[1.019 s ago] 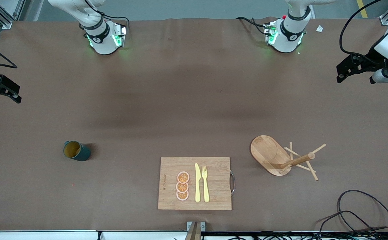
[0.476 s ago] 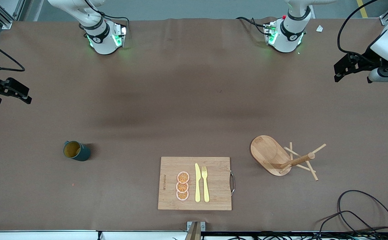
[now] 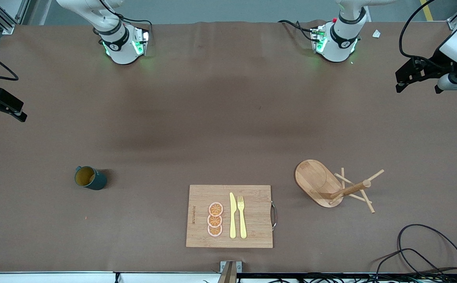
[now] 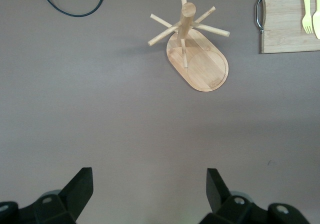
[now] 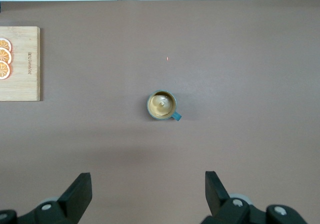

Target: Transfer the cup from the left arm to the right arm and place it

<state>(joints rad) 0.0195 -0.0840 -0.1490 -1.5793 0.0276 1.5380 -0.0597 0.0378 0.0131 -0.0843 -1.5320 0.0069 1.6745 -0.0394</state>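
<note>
The cup (image 3: 90, 177), a small dark teal mug with a tan inside, stands upright on the table toward the right arm's end. It also shows in the right wrist view (image 5: 161, 105), handle out to one side. My right gripper (image 3: 1, 105) hangs open and empty over the table's edge at the right arm's end, well apart from the cup; its open jaws show in the right wrist view (image 5: 148, 180). My left gripper (image 3: 413, 74) is open and empty over bare table at the left arm's end, also seen in the left wrist view (image 4: 150, 177).
A wooden peg rack (image 3: 332, 184) on an oval base stands toward the left arm's end, also in the left wrist view (image 4: 196, 52). A cutting board (image 3: 200, 236) with orange slices, a yellow knife and a fork lies near the front edge. A black cable (image 3: 428, 251) loops at the corner.
The right gripper swung a little toward the table's middle, then back toward the edge. The left gripper shifted slightly toward the bases. The cup has not moved.
</note>
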